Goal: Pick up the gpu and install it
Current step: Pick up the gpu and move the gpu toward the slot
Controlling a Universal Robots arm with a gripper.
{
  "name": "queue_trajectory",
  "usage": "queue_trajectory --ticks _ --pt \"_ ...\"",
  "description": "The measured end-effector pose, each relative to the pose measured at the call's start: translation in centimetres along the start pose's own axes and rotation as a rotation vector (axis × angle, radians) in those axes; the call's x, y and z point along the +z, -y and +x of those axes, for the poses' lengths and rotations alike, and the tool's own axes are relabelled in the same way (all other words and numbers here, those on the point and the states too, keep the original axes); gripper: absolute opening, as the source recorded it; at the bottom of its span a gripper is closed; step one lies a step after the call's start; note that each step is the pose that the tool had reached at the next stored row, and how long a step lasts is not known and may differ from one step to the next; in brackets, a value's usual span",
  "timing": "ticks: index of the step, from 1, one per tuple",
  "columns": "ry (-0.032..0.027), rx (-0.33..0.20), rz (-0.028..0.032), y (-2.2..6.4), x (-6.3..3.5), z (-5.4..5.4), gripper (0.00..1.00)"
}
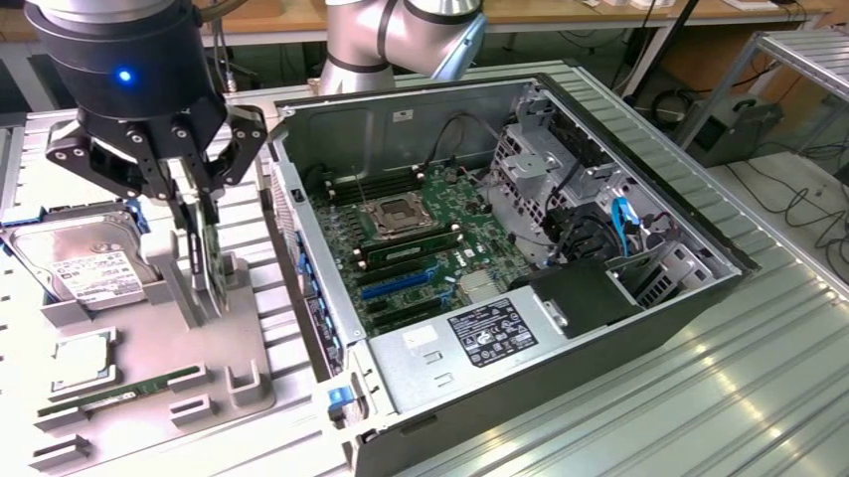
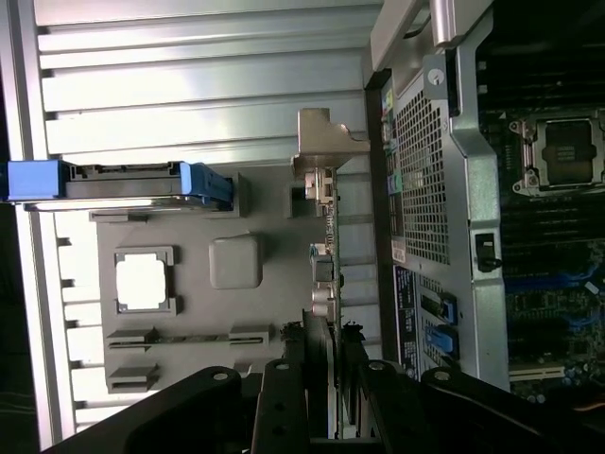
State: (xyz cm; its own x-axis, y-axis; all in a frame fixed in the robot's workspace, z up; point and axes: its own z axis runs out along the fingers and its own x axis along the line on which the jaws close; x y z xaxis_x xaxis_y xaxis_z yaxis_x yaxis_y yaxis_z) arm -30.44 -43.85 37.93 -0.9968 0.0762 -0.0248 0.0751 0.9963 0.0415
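The gpu [image 1: 207, 253] is a thin dark card standing on edge at the grey parts holder [image 1: 139, 333], left of the open computer case [image 1: 663, 189] in the exterior view. My gripper [image 1: 197, 199] comes down from above, and its black fingers [image 1: 173, 179] press on the card's two faces at its upper edge. In the wrist view the gpu [image 2: 324, 246] runs edge-on away from my gripper [image 2: 324, 355], its silver end bracket [image 2: 321, 142] at the far end. Whether the card's lower edge has left the holder I cannot tell.
The case lies open with the motherboard [image 1: 424, 238] and blue slots [image 1: 398, 283] facing up. On the holder are a hard drive [image 1: 80, 260], a processor [image 1: 83, 360] and a green memory stick [image 1: 119, 393]. Everything rests on a ribbed metal table [image 1: 690, 397].
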Motion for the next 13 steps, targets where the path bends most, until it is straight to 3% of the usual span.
queue_trajectory --ticks 13 --pt "0.0 0.0 0.0 -0.02 -0.53 -0.01 0.27"
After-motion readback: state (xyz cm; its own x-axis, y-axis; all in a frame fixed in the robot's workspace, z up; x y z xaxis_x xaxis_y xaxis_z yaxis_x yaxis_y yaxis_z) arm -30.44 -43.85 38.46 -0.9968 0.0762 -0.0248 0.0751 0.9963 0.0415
